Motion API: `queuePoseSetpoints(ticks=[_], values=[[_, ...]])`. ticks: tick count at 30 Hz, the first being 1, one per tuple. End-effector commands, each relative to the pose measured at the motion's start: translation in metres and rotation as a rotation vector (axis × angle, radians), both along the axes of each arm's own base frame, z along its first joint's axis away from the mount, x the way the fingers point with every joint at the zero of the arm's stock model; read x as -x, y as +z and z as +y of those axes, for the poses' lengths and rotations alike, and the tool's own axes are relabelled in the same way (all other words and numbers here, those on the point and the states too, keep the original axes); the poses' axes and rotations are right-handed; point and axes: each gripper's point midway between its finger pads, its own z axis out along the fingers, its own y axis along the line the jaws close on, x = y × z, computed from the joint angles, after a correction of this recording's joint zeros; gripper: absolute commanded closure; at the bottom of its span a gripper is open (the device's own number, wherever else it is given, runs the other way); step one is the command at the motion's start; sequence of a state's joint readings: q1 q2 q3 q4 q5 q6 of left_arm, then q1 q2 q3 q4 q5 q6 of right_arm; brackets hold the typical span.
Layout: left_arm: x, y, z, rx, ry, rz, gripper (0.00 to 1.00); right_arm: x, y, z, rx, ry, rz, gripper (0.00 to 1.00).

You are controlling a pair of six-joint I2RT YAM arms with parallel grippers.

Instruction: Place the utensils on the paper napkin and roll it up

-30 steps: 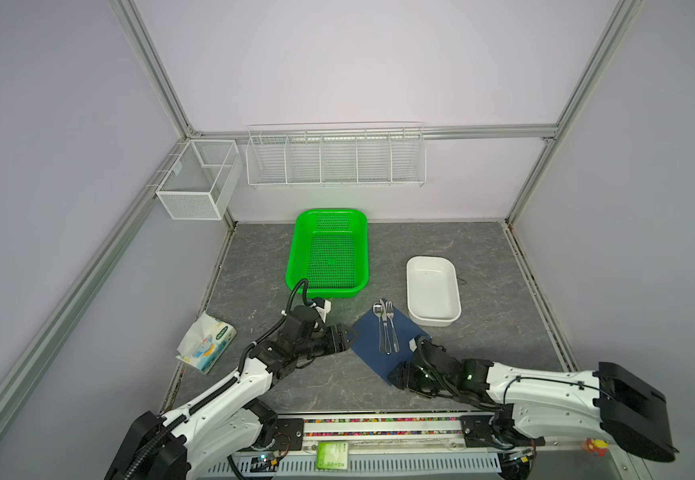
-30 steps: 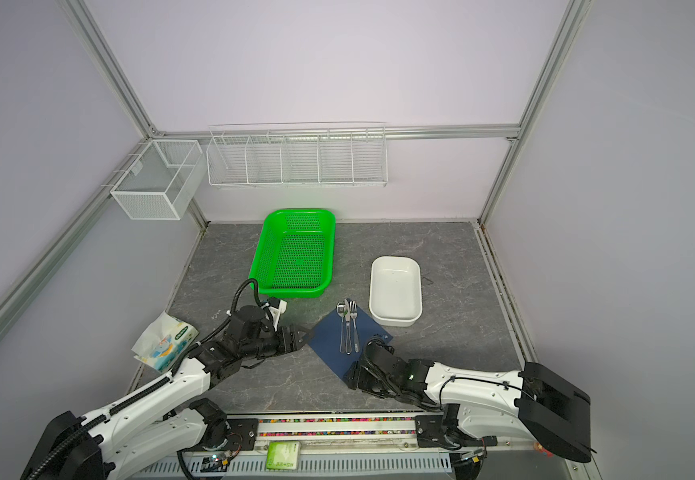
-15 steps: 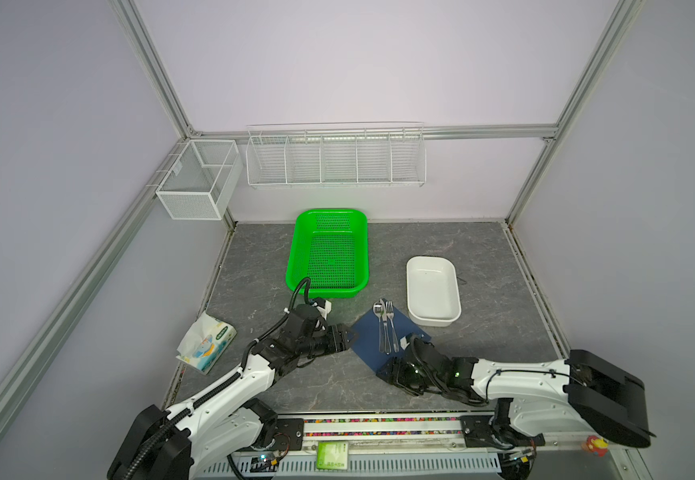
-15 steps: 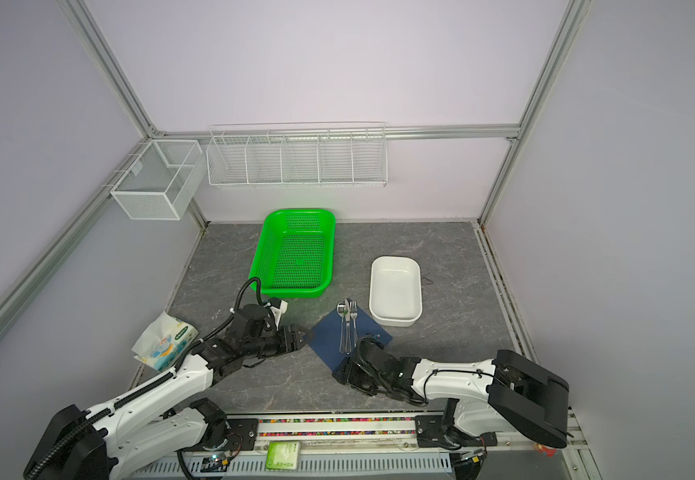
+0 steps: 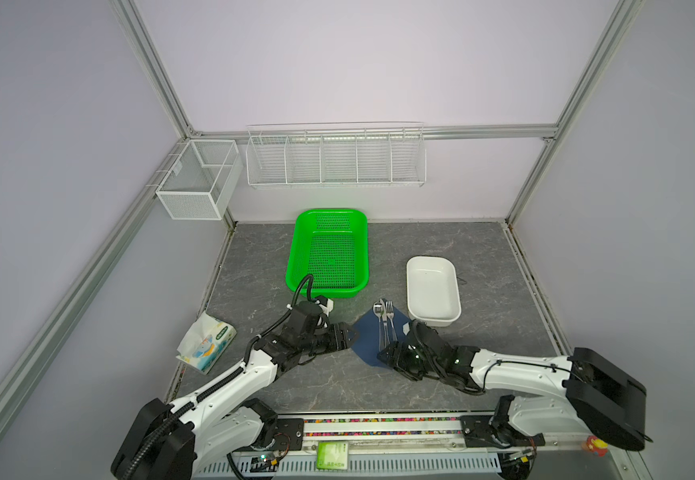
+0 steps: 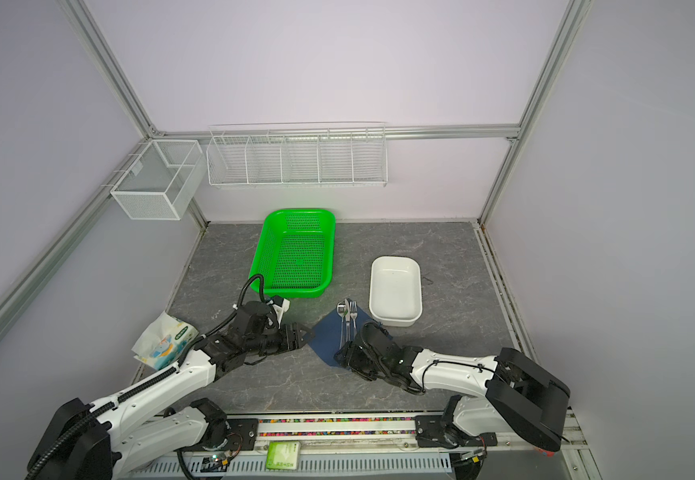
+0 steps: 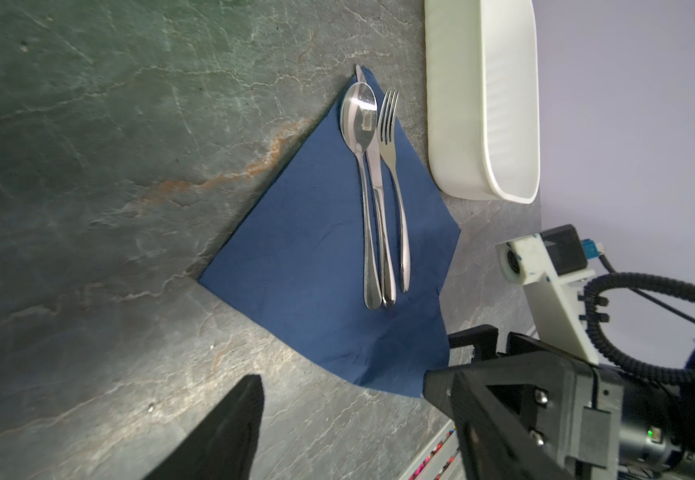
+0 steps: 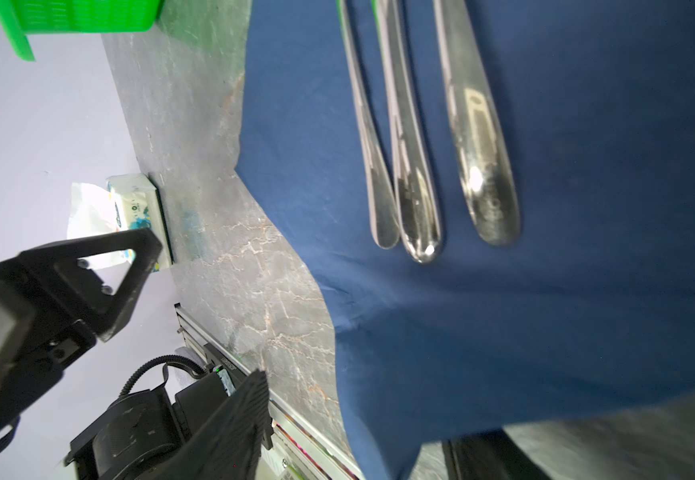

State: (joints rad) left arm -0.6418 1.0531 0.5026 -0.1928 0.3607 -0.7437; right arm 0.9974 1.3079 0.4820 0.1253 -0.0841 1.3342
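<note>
The navy paper napkin (image 5: 365, 338) lies on the table like a diamond, its near corner lifted. The utensils (image 5: 384, 326), a spoon (image 7: 360, 124), a knife (image 7: 381, 232) and a fork (image 7: 393, 166), lie side by side on it, heads toward the back. My left gripper (image 5: 349, 336) stands open at the napkin's left corner; both of its fingers (image 7: 229, 424) show in the left wrist view. My right gripper (image 5: 397, 344) is open at the napkin's near corner, just below the handle ends (image 8: 420, 232). That corner (image 8: 379, 449) sits between the right fingers.
A white tub (image 5: 432, 289) stands just right of the napkin, close behind my right gripper. A green basket (image 5: 329, 253) sits at the back. A tissue pack (image 5: 206, 343) lies at the left edge. Wire racks (image 5: 335, 158) hang on the back wall.
My right gripper has slid forward and a little left, bringing the napkin's near corner with it. The left arm and the utensils have stayed put.
</note>
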Motion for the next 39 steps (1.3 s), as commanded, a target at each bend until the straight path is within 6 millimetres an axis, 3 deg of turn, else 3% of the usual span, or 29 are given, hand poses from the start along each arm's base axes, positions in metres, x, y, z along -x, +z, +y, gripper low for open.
queuePoseSetpoints(ticks=[1, 13, 27, 39], values=[[-0.003, 0.01, -0.007, 0.012, -0.033, -0.023, 0.28, -0.003, 0.005, 0.006, -0.011, 0.009, 0.008, 0.33], [0.004, 0.003, -0.017, 0.026, -0.107, 0.005, 0.35, -0.019, 0.001, 0.003, -0.001, -0.035, 0.007, 0.34], [0.006, 0.004, -0.046, 0.073, -0.204, 0.004, 0.37, -0.04, 0.004, -0.007, -0.023, -0.095, 0.002, 0.32], [0.004, -0.007, -0.071, 0.079, -0.277, 0.032, 0.38, -0.04, -0.002, -0.018, -0.003, -0.127, 0.015, 0.37]])
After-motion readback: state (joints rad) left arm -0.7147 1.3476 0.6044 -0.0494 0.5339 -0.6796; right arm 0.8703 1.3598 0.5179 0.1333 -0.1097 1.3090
